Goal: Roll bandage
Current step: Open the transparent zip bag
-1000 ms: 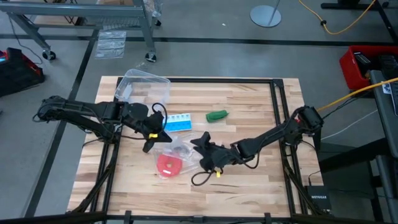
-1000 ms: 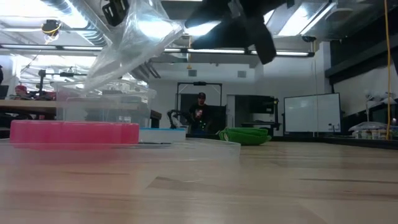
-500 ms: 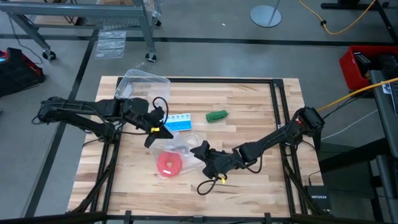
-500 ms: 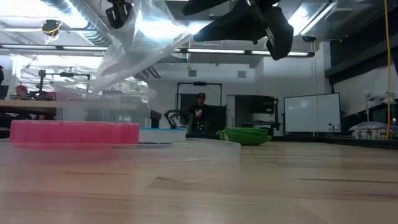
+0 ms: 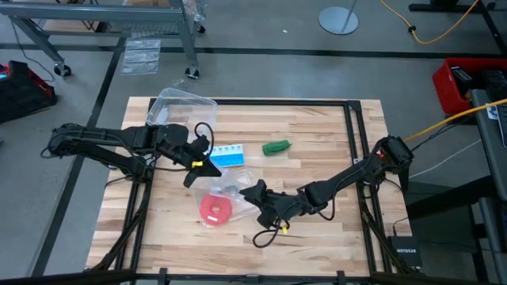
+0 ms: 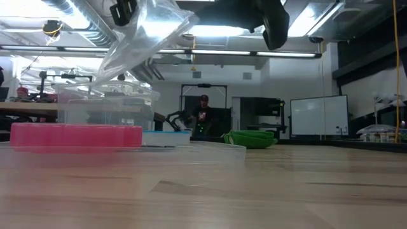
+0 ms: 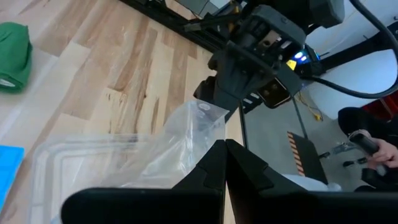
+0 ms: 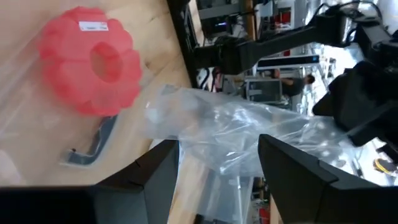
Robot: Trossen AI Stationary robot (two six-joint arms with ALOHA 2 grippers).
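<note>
The bandage [image 5: 276, 146] is a small dark green bundle lying on the wooden table, right of the blue-and-white pill box [image 5: 227, 155]; no gripper touches it. It also shows in the low view [image 6: 249, 138] and the left wrist view [image 7: 13, 56]. My left gripper [image 5: 203, 164] hovers left of centre, shut on a clear plastic bag [image 5: 227, 187]. My right gripper [image 5: 257, 194] is open just right of the bag. In the right wrist view, its fingers [image 8: 155, 171] stand on either side of the bag's crumpled end [image 8: 217, 134]; whether they touch it I cannot tell. My left gripper pinches a crumpled part of the clear bag [image 7: 202, 134] between its two shut fingers [image 7: 214, 165]. The fingers come slanting down from the table's left side. The bag [image 6: 143, 38] is held up above the table and spreads out from the fingertips toward my right gripper.
A red round disc [image 5: 214, 208] lies on clear plastic on the table, below the bag. A clear plastic container [image 5: 181, 107] stands at the far left corner. Bare wood lies to the right and along the near edge. A person [image 6: 203, 117] stands in the room beyond.
My right gripper has rolled about its own pointing line, staying open beside the bag. My left gripper has barely moved, staying shut on the bag. The held bag has swung and risen a little. The bandage has not moved.
</note>
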